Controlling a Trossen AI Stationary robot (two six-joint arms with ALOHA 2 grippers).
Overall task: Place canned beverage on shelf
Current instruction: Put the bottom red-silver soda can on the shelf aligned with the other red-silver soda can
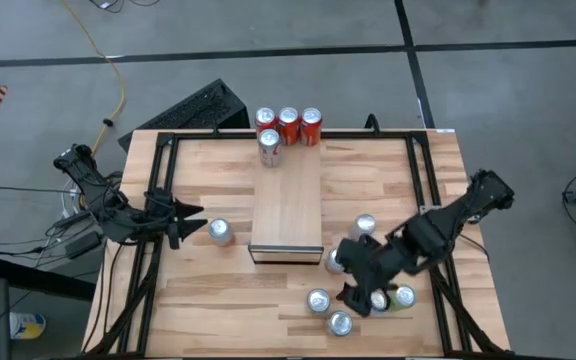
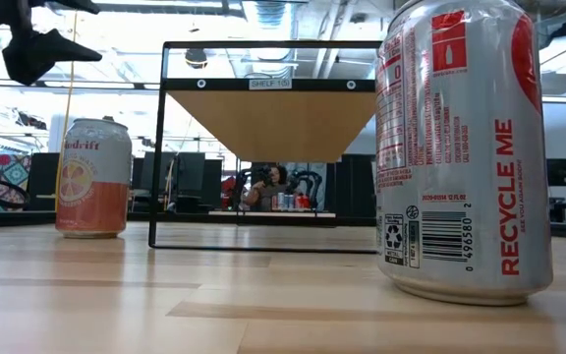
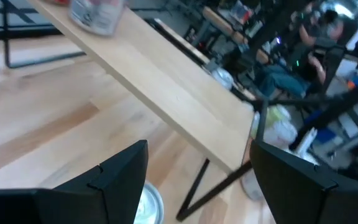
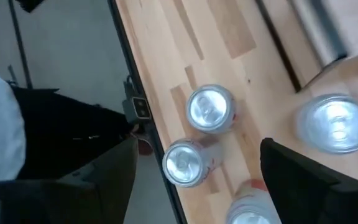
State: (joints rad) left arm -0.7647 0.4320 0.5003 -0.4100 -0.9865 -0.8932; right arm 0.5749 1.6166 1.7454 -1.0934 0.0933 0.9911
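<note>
The shelf (image 1: 286, 205) stands mid-table, a long light-wood platform on a thin black frame (image 2: 157, 147). Several red and silver cans (image 1: 288, 122) stand on its far end. One silver can (image 1: 220, 232) stands on the table left of the shelf, right beside my open left gripper (image 1: 196, 218), which hovers with nothing between its fingers (image 3: 197, 180). My right gripper (image 1: 360, 290) hangs open over a cluster of upright cans (image 4: 210, 109) near the table's front right, tilted downward and clear of their tops.
Loose cans stand right of the shelf's near end (image 1: 365, 226) and toward the front edge (image 1: 340, 323). A large silver and red can (image 2: 460, 147) stands close to the low camera, and an orange one (image 2: 93, 178) farther left. The shelf's near half is bare wood.
</note>
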